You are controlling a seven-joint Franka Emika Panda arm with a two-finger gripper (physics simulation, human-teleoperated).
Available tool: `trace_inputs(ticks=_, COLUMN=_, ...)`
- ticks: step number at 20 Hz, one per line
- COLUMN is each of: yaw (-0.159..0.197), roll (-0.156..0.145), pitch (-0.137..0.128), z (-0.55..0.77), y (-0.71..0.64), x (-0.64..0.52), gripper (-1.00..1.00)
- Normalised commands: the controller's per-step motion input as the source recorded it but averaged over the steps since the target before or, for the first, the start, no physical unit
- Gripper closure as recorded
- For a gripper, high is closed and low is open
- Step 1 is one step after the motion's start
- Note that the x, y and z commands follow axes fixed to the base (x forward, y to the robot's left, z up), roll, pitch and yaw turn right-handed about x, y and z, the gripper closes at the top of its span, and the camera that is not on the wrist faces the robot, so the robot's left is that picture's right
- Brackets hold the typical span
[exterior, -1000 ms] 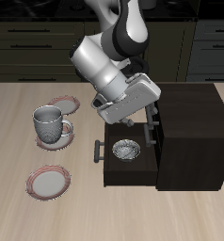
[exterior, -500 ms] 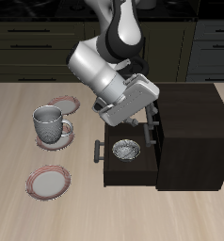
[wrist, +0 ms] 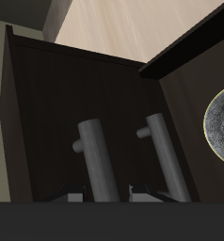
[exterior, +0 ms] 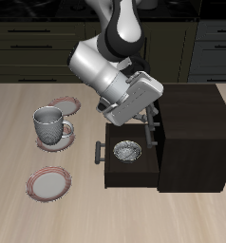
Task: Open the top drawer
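The top drawer [wrist: 48, 104] sits shut at the blackish-brown cabinet's [exterior: 191, 119] upper front edge. The gripper [exterior: 149, 120] hangs just beside the drawer's grey handle [exterior: 159, 129]; the claw is spread. Below, the lower drawer [exterior: 129, 173] stands pulled out, with a patterned bowl [exterior: 128, 150] inside. A mug [exterior: 50, 124] and a plate [exterior: 48, 182] lie well apart from the cabinet, with bare table [exterior: 15, 157] around them.
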Motion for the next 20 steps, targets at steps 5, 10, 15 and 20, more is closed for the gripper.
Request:
trace_inputs(ticks=5, yaw=-0.005, roll=-0.02, pitch=-0.002, z=0.03, y=-0.13, x=0.08, gripper=1.0)
trace_inputs(ticks=10, yaw=0.014, roll=-0.008, pitch=0.0, z=0.02, y=-0.06, x=-0.01, gripper=1.0)
trace_inputs(ticks=15, yaw=0.036, roll=-0.025, pitch=-0.002, z=0.08, y=-0.23, x=0.0, gripper=1.0)
trace_inputs(ticks=20, yaw=0.02, roll=-0.051, pitch=-0.005, z=0.14, y=-0.4, x=-0.02, gripper=1.0)
